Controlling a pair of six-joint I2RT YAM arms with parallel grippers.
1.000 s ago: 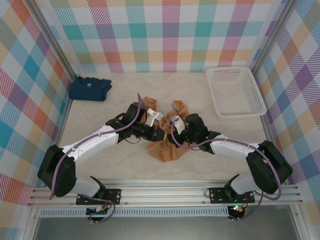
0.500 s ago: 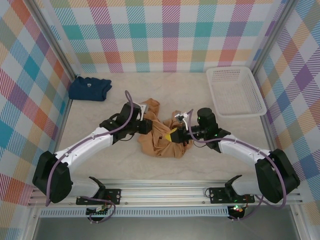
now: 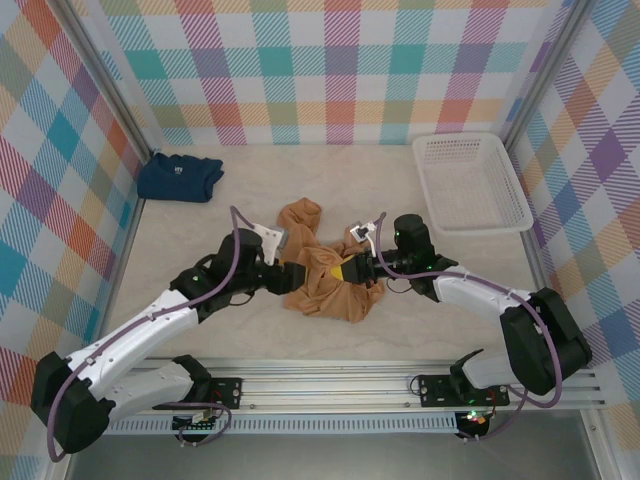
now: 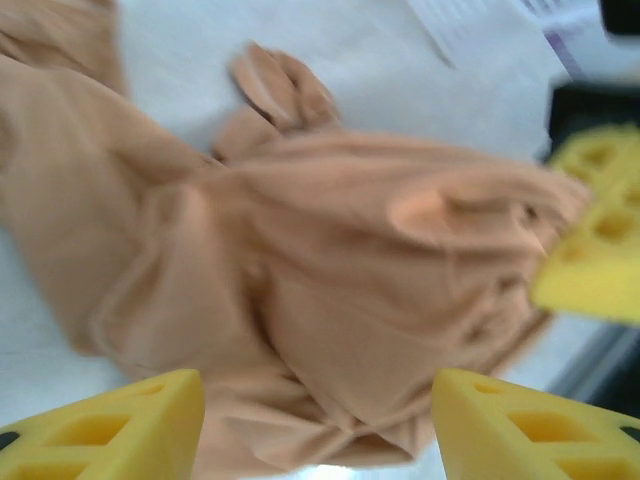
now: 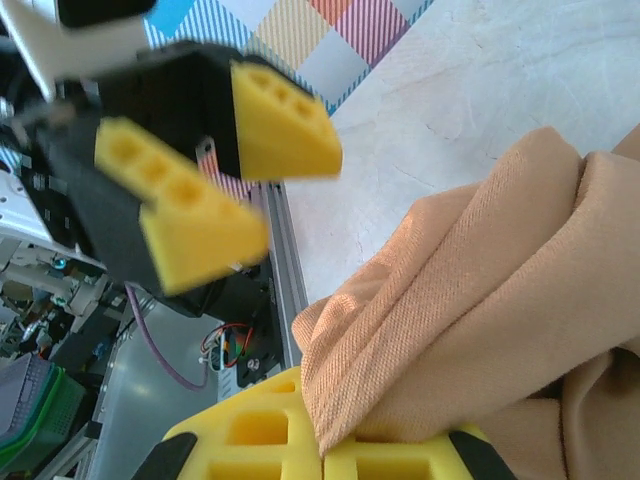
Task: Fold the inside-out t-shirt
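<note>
Crumpled tan soft-fabric t-shirt (image 3: 322, 283) clamped in right pincer (image 5: 325, 445); left pincer (image 4: 318, 420) parted, empty. Likely best: catch hem, spread flat on desk (image 3: 400, 195).

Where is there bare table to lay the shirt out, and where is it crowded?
Bare tabletop runs along the back wall between the folded navy shirt and the white basket. Another strip lies between the tan t-shirt and the near rail. The centre is crowded: the open left gripper and the right gripper, pinching the t-shirt.
</note>
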